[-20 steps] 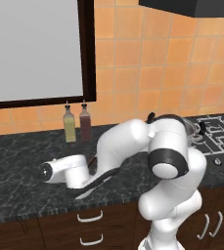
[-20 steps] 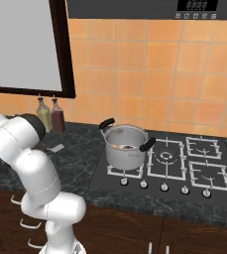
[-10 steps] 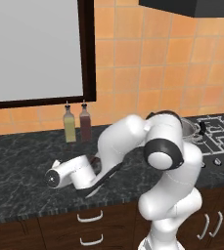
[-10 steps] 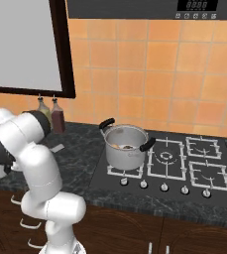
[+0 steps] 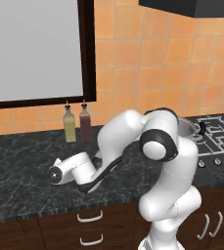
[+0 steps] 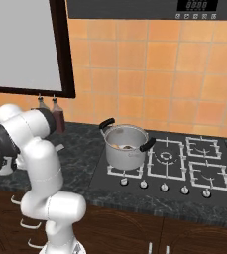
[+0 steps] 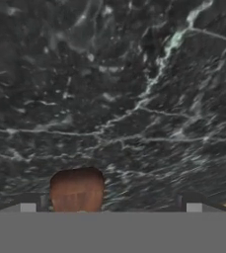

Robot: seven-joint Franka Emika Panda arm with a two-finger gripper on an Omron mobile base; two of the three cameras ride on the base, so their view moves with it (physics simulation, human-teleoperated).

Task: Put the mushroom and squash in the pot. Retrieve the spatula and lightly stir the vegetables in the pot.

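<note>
The white robot arm with dark joints [image 5: 157, 146] folds low over the dark, pale-veined stone counter [image 5: 20, 166], its hand reaching down to the counter left of the stove. In the hand view the two-finger gripper [image 7: 107, 201] looks straight down at the counter from close above; its small dark finger tips [image 7: 28, 203] stand far apart at the bottom of that view, so the jaws are wide open and grip nothing. Between the tips, nearer the left one, the rounded end of a reddish-brown wooden handle [image 7: 77, 190] shows against the stone; it appears to be the spatula's handle, though its blade cannot be made out. Whether the tips touch the handle cannot be told. The shiny steel cylindrical pot with two black side handles [image 6: 126, 149] stands on the front left burner of the black gas stove [image 6: 184, 168], well apart from the hand. Inside the pot lie a pale tan-yellow shape and a darker one, probably the squash [image 6: 116, 146] and the mushroom [image 6: 128, 147], too small to tell clearly. Two slim bottles, one yellowish [image 5: 69, 125] and one dark red [image 5: 85, 124], stand side by side against the orange tiled wall [image 5: 147, 63], below a large dark-framed window [image 5: 35, 49].
</note>
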